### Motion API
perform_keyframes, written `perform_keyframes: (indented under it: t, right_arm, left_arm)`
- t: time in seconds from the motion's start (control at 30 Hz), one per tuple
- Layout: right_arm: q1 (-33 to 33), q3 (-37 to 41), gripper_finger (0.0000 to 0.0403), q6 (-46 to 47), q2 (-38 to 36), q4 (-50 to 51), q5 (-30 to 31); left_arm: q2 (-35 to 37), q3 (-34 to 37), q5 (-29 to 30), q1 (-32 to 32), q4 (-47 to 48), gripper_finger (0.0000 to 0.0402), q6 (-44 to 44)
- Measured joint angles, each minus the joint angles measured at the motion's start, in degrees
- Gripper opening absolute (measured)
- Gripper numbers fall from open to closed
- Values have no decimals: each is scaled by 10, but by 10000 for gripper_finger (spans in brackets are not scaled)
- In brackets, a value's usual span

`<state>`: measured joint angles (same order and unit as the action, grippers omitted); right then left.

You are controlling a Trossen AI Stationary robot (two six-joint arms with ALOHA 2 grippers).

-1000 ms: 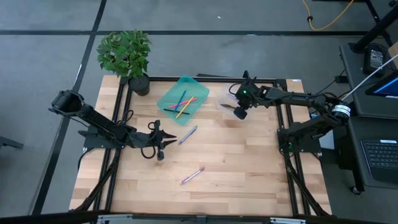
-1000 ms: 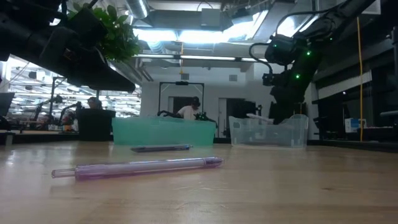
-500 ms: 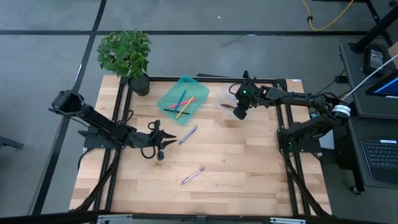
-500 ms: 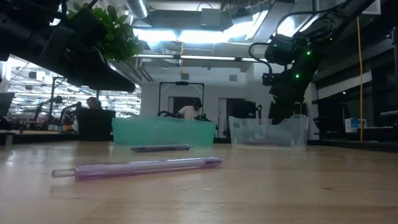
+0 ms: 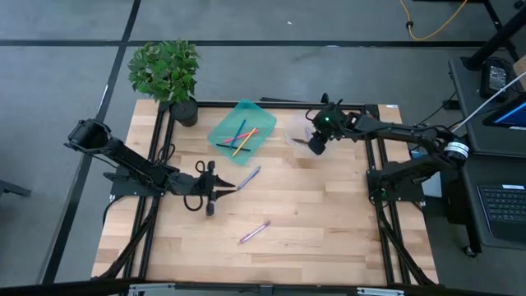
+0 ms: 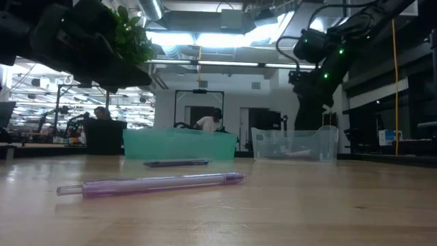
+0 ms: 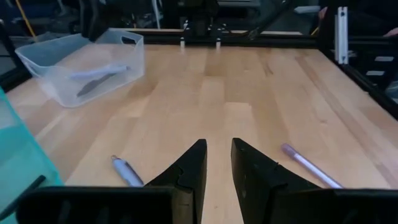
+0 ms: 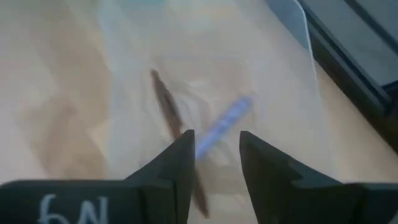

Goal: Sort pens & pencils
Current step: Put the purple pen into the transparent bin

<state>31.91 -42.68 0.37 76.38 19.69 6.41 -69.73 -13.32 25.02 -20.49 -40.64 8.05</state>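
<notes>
The right gripper (image 8: pixel 214 163) hangs empty, fingers parted, over the clear bin (image 5: pixel 297 130), a lavender pen (image 8: pixel 225 122) below. The left gripper (image 7: pixel 217 163), slightly parted, should next take the nearest pen (image 5: pixel 248 177) just ahead.

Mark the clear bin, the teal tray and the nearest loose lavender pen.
Clear plastic bin (image 7: pixel 127 53), left wrist view: its side wall.
Teal plastic tray (image 5: pixel 220 125), high view: its bare floor.
Lavender pen on the wood (image 6: pixel 153 184), low view: mid-barrel.

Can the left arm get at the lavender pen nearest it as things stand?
Probably yes. The left tool sits right beside that lavender pen, fingers parted and empty, with only bare table between them.
</notes>
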Motion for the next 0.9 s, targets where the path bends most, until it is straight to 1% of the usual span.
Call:
perform_keyframes:
  t: [0.07, 0.23, 0.33, 0.4, 0.53, 0.7, 0.8, 0.9]
  right_arm:
    - [-1, 0, 119, 10, -15, 1, -20]
    - [-8, 0, 105, 23, -54, 19, -111]
    - [-27, 0, 102, 26, -65, 27, -153]
    - [-49, 6, 102, 25, -66, 15, -159]
    - [-106, 41, 102, 24, -66, -62, -161]
    - [-167, 89, 102, 37, -70, -156, -161]
    - [-199, 119, 102, 60, -74, -209, -160]
    - [-236, 144, 102, 69, -73, -267, -159]
  left_arm:
    - [0, 0, -2, 0, 0, 69, 4]
    - [0, 0, -3, 0, -15, 69, 4]
    - [0, 0, -3, -3, -30, 69, 4]
    - [0, 0, -3, -7, -37, 69, 4]
    - [0, 0, -2, -18, -38, 69, 5]
    - [-4, -11, 24, -39, -38, 69, 7]
    - [-27, -35, 39, -56, -38, 69, -7]
    - [-78, -67, 42, -63, -37, 69, -10]
